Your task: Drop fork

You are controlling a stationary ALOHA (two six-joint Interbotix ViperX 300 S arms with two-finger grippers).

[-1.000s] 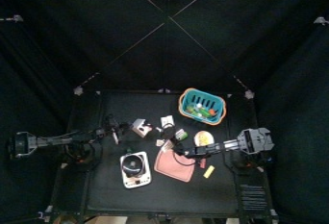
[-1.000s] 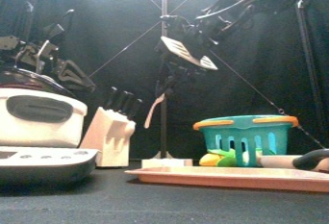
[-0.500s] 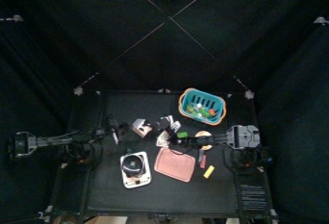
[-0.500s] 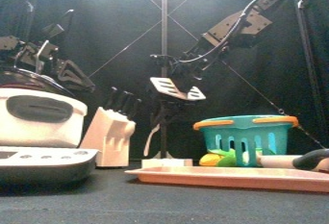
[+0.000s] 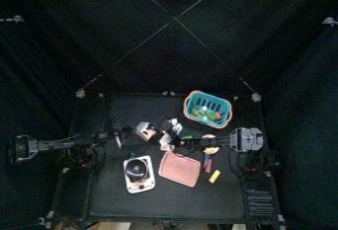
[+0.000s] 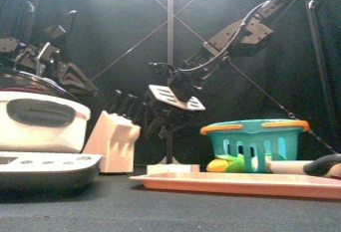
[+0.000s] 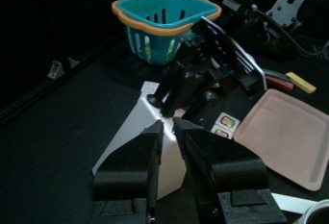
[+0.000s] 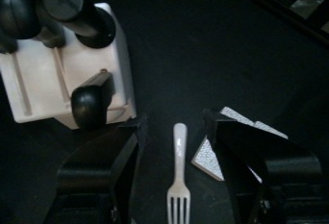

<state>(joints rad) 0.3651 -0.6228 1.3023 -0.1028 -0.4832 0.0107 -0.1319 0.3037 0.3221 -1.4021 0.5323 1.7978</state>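
Observation:
A silver fork [image 8: 178, 165] shows in the right wrist view between the jaws of my right gripper [image 8: 178, 124], tines toward the wrist. There is a dark gap on each side of it, and the jaws stand open. The gripper hangs above the table beside a white knife block [image 8: 58, 64] with black handles. In the front view the right gripper [image 6: 173, 97] hovers above and right of the block [image 6: 114, 141]. The fork is too small to make out in the top view. My left gripper [image 7: 172, 136] is shut, low at the table's left and pointing at the block [image 7: 135, 136].
A teal basket with an orange rim [image 5: 207, 104] stands at the back right and holds small items. A pink tray [image 5: 183, 170] lies at the front middle. A white and black appliance [image 5: 137, 173] sits at the front left. Small cards lie near the block.
My right gripper has come down from high above the table to just over the knife block and shifted left. The left arm has not moved.

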